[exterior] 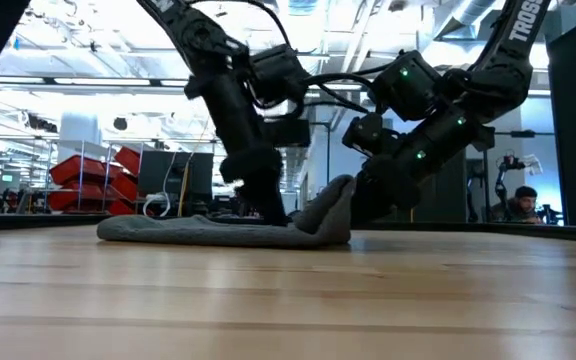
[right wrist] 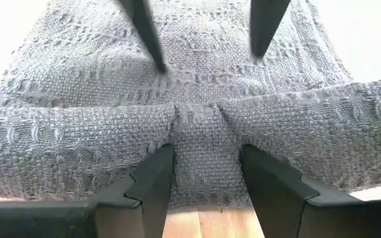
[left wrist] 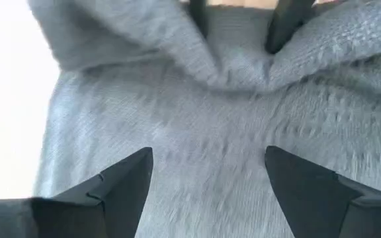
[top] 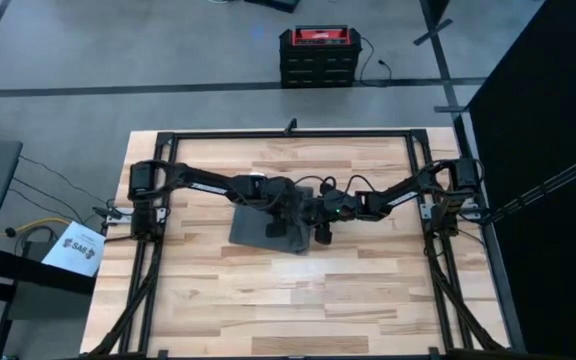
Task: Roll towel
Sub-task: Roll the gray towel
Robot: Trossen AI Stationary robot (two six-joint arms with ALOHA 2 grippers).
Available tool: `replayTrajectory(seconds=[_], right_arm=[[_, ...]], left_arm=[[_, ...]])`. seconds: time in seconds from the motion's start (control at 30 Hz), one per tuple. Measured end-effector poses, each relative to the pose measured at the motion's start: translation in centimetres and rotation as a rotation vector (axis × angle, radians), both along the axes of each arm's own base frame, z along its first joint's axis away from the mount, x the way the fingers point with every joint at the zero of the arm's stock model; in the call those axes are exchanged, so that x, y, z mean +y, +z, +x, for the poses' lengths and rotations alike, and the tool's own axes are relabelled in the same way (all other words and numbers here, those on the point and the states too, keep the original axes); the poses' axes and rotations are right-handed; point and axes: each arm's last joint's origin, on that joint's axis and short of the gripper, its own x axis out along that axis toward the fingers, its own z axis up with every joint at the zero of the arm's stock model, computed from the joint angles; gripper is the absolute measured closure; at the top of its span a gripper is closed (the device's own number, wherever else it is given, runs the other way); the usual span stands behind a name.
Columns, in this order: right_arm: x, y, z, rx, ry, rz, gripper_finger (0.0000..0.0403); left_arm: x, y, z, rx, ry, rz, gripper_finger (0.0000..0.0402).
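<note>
From above we see the towel (top: 268, 225) lying mid-bench (top: 268, 300), a dark grey patch between the two arms, its long side running toward and away from the arms' bases. The left tool (top: 286, 212) and the right tool (top: 320, 222) meet over its right-hand edge, so both sit equally near; the cloth spreads away to the left of them, and we judge any roll must travel that way. Down at bench level, the towel (exterior: 218, 232) lies mostly flat, but its right end is lifted into a hump, something the overhead picture hides. The left tool (exterior: 268, 205) presses down just beside that hump, the right tool (exterior: 368, 195) behind it. Through the left wrist, our left tool (left wrist: 207, 165) stands wide open over flat weave, holding nothing, with the raised fold beyond. Through the right wrist, the right tool (right wrist: 207, 162) is partly closed, pinching a thick fold of towel (right wrist: 78, 152) between its fingers (right wrist: 154, 175), bare wood showing beneath.
</note>
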Motion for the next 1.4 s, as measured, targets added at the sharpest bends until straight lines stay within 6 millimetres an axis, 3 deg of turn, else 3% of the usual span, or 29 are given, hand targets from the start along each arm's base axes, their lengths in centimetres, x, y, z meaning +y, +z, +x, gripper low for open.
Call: replayTrajectory(seconds=[0.17, 0.27, 0.4, 0.63, 0.73, 0.9, 1.4], right_arm=[[0.0, 0.0, 0.0, 0.002, 0.0, -0.001, 0.0232], [0.0, -0.1, 0.0, 0.004, 0.002, -0.003, 0.0232], [0.0, -0.1, 0.0, 0.003, 0.001, -0.004, 0.0232], [0.0, -0.1, -0.1, 0.004, 0.001, -0.003, 0.0232], [0.0, -0.1, -0.1, 0.003, 0.0, -0.003, 0.0232], [0.0, -0.1, -0.1, 0.004, -0.008, 0.007, 0.0232], [0.0, -0.1, -0.1, 0.005, -0.013, 0.008, 0.0232]], left_arm=[[-1.2, 4.1, 0.1, -0.189, 0.023, -0.016, 0.0122], [-3.1, 4.7, 0.7, -0.296, -0.032, -0.043, 0.0122], [-5.7, 4.4, 0.9, -0.378, -0.07, -0.096, 0.0122], [-9.1, 1.9, 2.4, -0.48, 0.011, -0.118, 0.0122], [-9.2, 0.4, 2.8, -0.443, 0.112, -0.064, 0.0122], [-8.9, 0.6, 2.8, -0.465, 0.248, -0.039, 0.0122], [-9.6, -1.1, 0.8, -0.238, 0.353, -0.04, 0.0122]])
